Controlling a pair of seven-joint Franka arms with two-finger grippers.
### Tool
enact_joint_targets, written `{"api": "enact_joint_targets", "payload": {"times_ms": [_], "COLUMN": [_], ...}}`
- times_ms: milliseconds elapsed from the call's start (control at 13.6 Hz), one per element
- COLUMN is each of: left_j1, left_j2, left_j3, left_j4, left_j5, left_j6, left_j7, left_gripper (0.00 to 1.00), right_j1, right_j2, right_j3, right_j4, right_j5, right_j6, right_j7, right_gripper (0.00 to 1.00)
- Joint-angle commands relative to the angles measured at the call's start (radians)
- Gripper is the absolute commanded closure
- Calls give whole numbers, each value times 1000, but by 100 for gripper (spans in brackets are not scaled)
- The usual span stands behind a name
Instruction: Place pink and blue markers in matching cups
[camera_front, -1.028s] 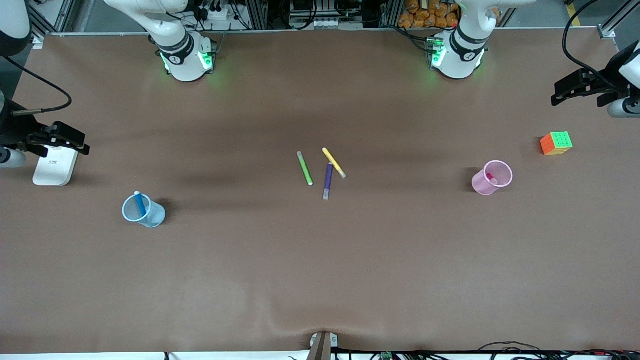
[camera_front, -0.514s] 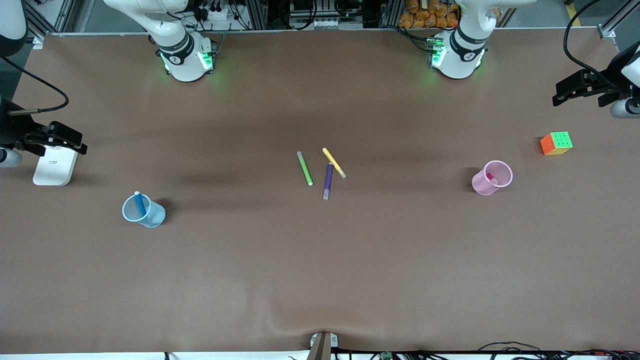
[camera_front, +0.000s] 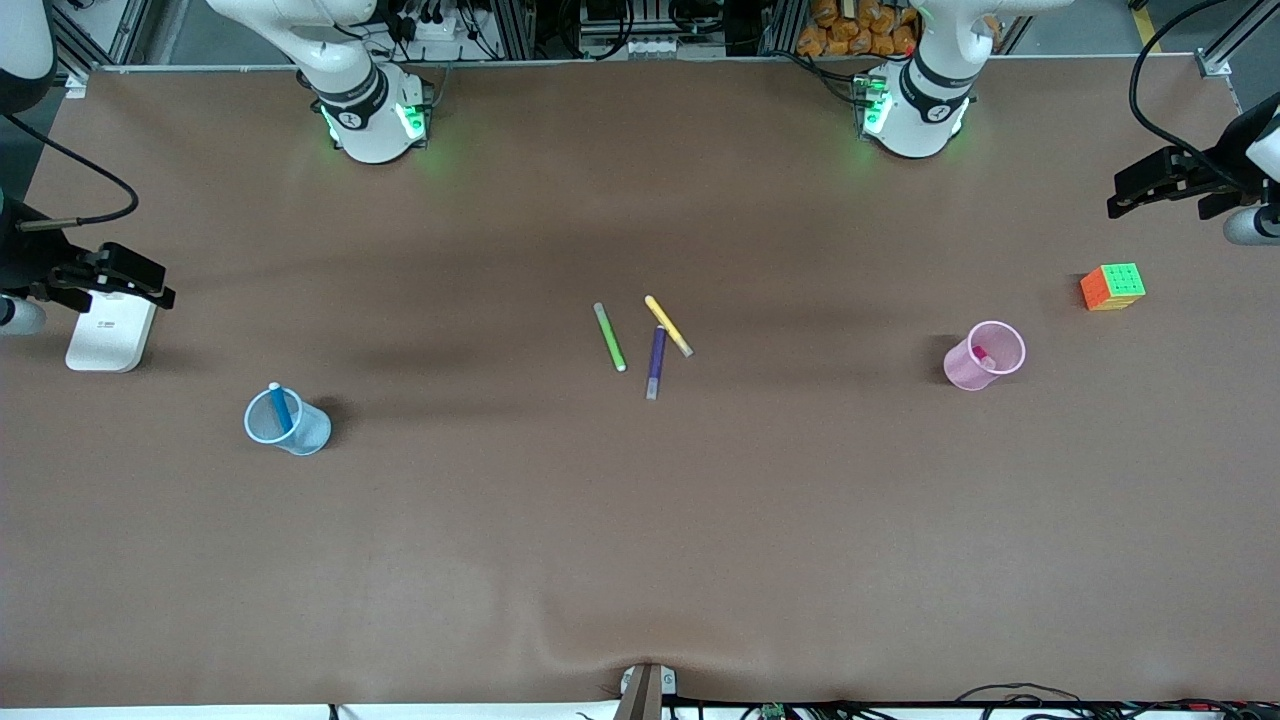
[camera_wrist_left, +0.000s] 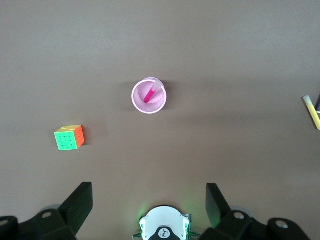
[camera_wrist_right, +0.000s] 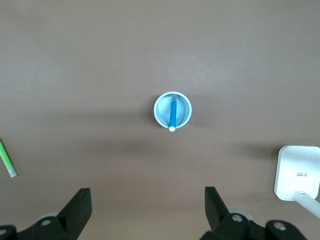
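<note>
The pale blue cup (camera_front: 287, 422) stands toward the right arm's end of the table, and the blue marker (camera_front: 280, 405) stands in it, leaning on the rim. The right wrist view shows this cup (camera_wrist_right: 172, 110) and the blue marker (camera_wrist_right: 173, 115) from above. The pale pink cup (camera_front: 985, 355) stands toward the left arm's end, and the pink marker (camera_front: 981, 354) is in it. The left wrist view shows this cup (camera_wrist_left: 148, 96) and the pink marker (camera_wrist_left: 150, 95) too. My right gripper (camera_front: 150, 280) (camera_wrist_right: 148, 197) is open and empty, high over the white device. My left gripper (camera_front: 1125, 190) (camera_wrist_left: 149, 192) is open and empty, high over the table's end.
Green (camera_front: 609, 337), yellow (camera_front: 668, 325) and purple (camera_front: 656, 361) markers lie together mid-table. A colour cube (camera_front: 1112, 286) sits near the pink cup, farther from the front camera. A white device (camera_front: 110, 333) lies at the right arm's end.
Both grippers have drifted slightly outward toward their ends of the table. The cups and markers have not moved.
</note>
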Motion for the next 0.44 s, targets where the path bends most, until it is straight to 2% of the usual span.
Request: {"api": "enact_joint_targets", "payload": {"times_ms": [0,367], "left_j1": [-1,-1], "left_j2": [11,11], "left_j3": [2,1], "left_j4": [28,26], "left_j5": [5,5], "left_j6": [-10,-10], "left_j7": [-8,-8], "left_gripper": [0,0], "right_j1": [10,10], "right_j2": [-28,-26], "right_j3": [-13,-13], "right_j4": [-22,-22], "right_j5": [2,2], "right_j6": [-2,-3], "right_j7": [9,9], "right_gripper": [0,0]}}
